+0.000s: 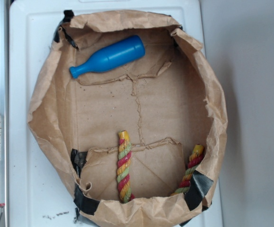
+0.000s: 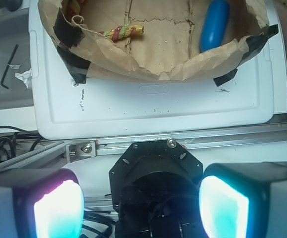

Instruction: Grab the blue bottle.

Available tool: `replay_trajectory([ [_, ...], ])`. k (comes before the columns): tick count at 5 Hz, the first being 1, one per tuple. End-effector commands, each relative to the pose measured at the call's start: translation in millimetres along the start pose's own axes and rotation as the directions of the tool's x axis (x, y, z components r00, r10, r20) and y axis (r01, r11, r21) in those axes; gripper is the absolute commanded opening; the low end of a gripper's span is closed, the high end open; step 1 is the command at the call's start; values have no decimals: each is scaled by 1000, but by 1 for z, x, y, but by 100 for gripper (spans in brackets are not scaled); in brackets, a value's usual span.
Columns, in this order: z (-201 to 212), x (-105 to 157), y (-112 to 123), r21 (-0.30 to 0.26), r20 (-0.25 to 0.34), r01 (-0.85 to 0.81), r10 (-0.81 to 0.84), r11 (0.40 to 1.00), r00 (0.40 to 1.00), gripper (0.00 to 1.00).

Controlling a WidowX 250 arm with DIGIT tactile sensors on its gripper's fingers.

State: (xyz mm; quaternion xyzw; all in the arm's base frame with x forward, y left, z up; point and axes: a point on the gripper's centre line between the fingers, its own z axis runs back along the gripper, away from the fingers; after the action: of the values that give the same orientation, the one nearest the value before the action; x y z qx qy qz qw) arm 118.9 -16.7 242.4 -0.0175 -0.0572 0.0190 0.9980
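the blue bottle lies on its side at the back of the brown paper bag, thin neck to the left and fat end to the right. the twisted sticks sit well apart from it. the gripper is wide open and not over the bag yet, so it should go over the fat middle and close across it, not along it

1. Blue bottle: smooth, matt plastic.
2. Bag: brown, creased, rough paper.
3. Twisted sticks: hard, glossy spirals.
4. Tray: white, smooth plastic.
5. Tape: black, glossy.
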Motion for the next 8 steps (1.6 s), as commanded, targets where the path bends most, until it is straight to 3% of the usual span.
replay_trajectory([
  [1,0,0,0,0,0,0,0,1000,1000,100],
  [2,-8,49,1,1,31,-82,82,997,996,100],
  [3,-26,89,1,40,65,-140,137,989,988,100],
  [4,-51,114,17,81,110,-183,174,980,979,100],
  [5,-79,127,37,105,184,-209,188,972,965,100],
  [6,-97,101,45,119,135,-201,184,972,974,100],
  [8,-97,101,45,119,135,-201,184,972,974,100],
])
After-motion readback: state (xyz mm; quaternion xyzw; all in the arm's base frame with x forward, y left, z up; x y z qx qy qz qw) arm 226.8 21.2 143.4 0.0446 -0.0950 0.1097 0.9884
